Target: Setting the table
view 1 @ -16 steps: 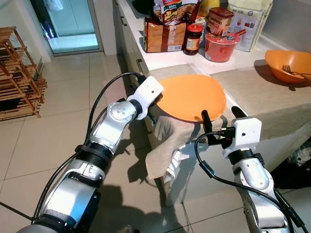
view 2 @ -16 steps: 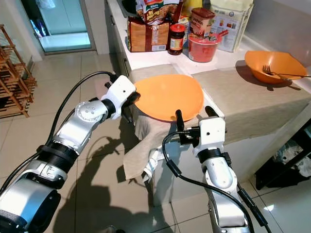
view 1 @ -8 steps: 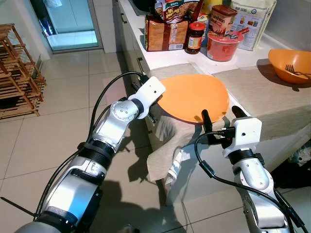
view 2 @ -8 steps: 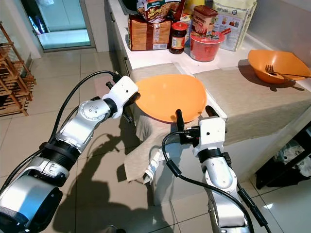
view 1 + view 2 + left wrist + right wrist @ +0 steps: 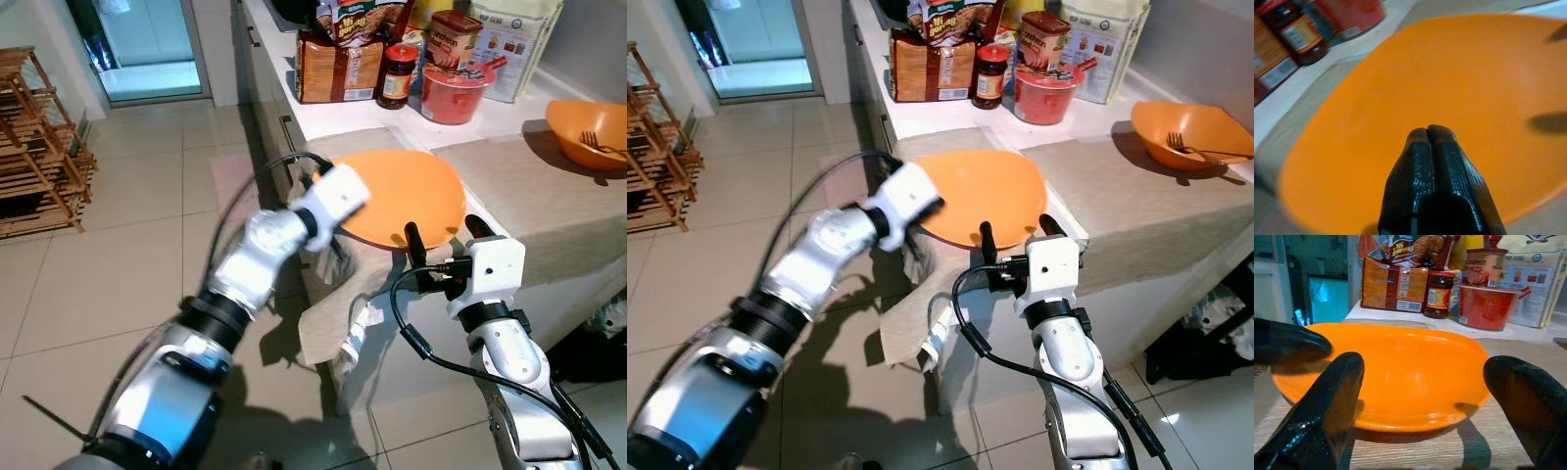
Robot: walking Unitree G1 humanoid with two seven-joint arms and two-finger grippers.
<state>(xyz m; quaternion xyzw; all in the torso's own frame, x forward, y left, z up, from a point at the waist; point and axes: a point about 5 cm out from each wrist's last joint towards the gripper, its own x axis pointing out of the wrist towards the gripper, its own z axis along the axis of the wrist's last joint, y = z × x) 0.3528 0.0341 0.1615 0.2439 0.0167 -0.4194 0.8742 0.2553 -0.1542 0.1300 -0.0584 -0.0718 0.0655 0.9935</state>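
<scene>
Left gripper (image 5: 1431, 134) has swung over orange plate (image 5: 407, 191), jaws closed.

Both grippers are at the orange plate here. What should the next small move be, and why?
Probably ease the right gripper forward to the orange plate: its fingers are open and short of the near rim, while the left gripper, fingers shut, is over the plate's left side.

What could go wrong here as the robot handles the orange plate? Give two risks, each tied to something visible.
1. The orange plate sits near the counter's edge on a cloth that hangs over it; a nudge from the shut left gripper might slide it off.
2. The open right gripper could snag that cloth and drag the plate.
</scene>
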